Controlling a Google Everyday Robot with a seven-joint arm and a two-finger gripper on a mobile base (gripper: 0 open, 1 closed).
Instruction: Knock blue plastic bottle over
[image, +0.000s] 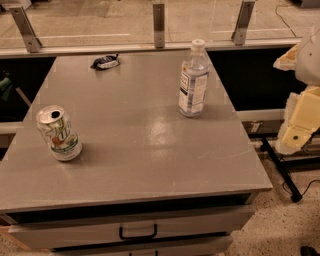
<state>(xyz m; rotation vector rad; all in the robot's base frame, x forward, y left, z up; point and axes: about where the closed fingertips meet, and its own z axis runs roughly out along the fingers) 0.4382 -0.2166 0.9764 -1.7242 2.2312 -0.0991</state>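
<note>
While the blue plastic bottle (193, 82) stands upright at the far right of the tabletop (150, 160), the pincer (299, 122) hangs beyond the tabletop's right edge, well apart; it is spread wide. A sideways push high up, near its top, should tip it best.

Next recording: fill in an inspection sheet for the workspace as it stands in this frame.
Surface: grey table top, with a drawer front and black handle below.
Job's things: blue plastic bottle upright, capped, on the far right part of the table.
Clutter: soda can upright, opened, near the left edge; small dark wrapper at the far edge.
Grippers: gripper at the right edge of view, off the table, apart from the bottle.
Cables: thin black cable on the floor at right.
Surroundings: glass railing with metal posts behind.
</note>
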